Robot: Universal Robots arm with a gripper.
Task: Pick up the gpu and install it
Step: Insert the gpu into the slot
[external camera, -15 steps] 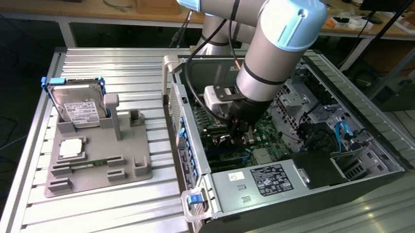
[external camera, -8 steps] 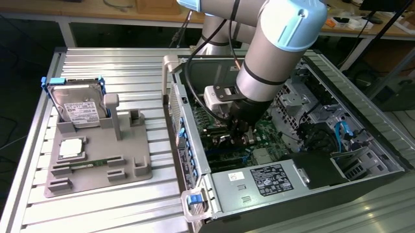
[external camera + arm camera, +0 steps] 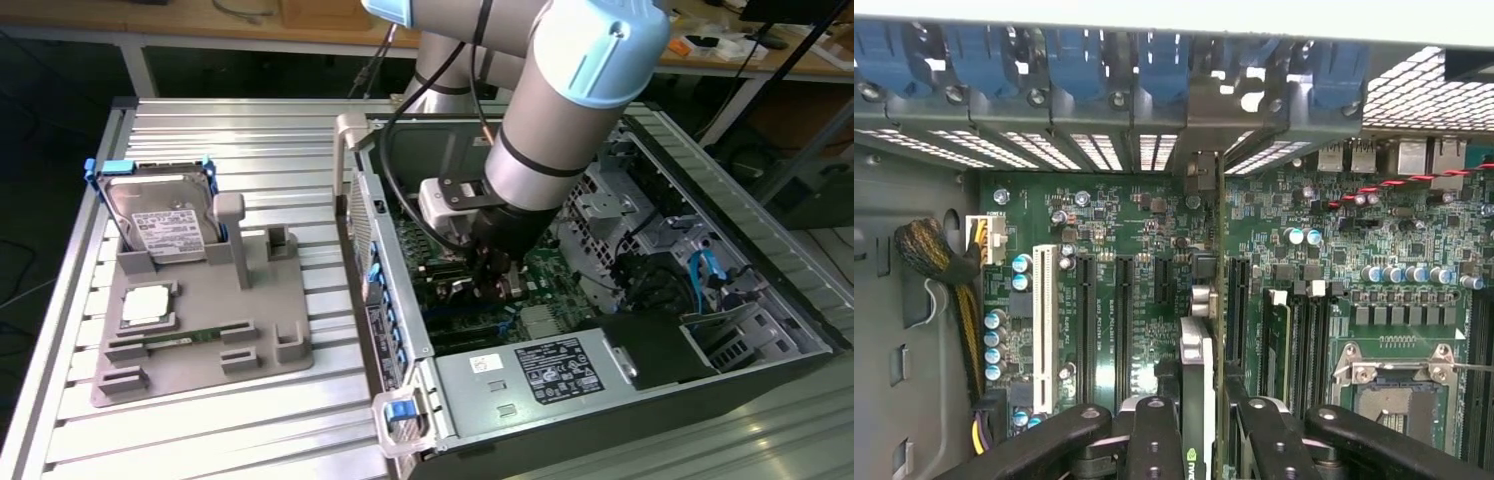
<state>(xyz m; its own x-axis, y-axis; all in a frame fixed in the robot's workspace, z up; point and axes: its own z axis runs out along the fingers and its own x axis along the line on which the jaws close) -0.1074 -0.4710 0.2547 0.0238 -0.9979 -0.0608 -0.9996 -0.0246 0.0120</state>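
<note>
Gripper (image 3: 1202,425): black fingers (image 3: 1154,430) closed narrowly on the gpu (image 3: 1196,365), one at each face.
Gpu: edge-on between them, inside the computer case (image 3: 747,240), reaching past the fingertips among the black expansion slots (image 3: 1122,320).
Motherboard (image 3: 1104,215): green, beneath the gripper.
Blue latches (image 3: 1164,60): a row farthest beyond the gripper, along the case wall.

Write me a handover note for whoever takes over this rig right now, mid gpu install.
Gripper: jaws shut on the gpu, held edge-on inside the open computer case, low over the expansion slots of the motherboard.
Done: gpu picked up and carried into the case.
Left: seating isn't confirmed from these views; the jaws haven't released.
The hard drive sits in the grey holder on the exterior view's left.
</note>
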